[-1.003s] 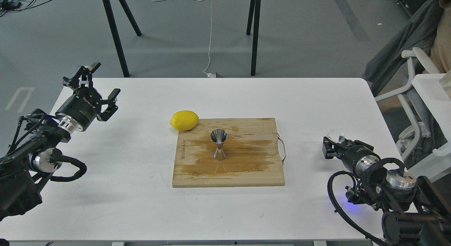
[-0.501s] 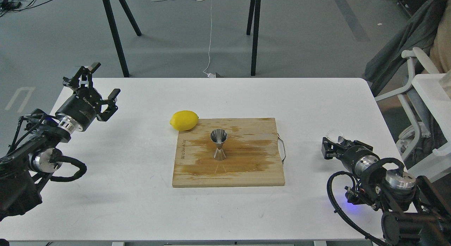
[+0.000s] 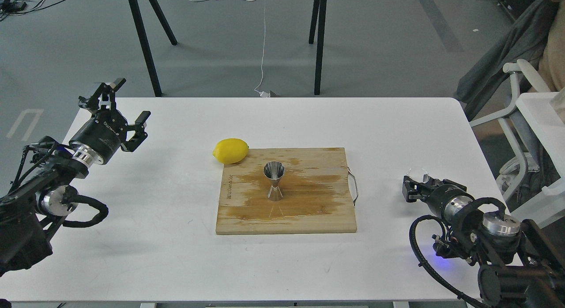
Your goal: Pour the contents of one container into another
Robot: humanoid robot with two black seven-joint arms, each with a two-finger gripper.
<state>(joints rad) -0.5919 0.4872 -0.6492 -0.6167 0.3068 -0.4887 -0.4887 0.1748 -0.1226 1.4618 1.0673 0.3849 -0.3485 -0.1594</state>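
The steel jigger (image 3: 274, 180) stands upright in the middle of a wet wooden cutting board (image 3: 309, 215). The small clear glass cup (image 3: 419, 172) is at the right side of the table, at the tip of my right gripper (image 3: 416, 183), which is low over the table and looks shut on it. The cup's contents cannot be made out. My left gripper (image 3: 127, 100) is open and empty above the table's far left corner, well away from the board.
A lemon (image 3: 230, 150) lies at the board's far left corner, touching it. The board has a metal handle (image 3: 353, 184) on its right side. A white chair (image 3: 521, 122) stands past the table's right edge.
My right gripper has sunk slightly toward the table with the glass cup. The left arm, jigger and lemon have not moved.
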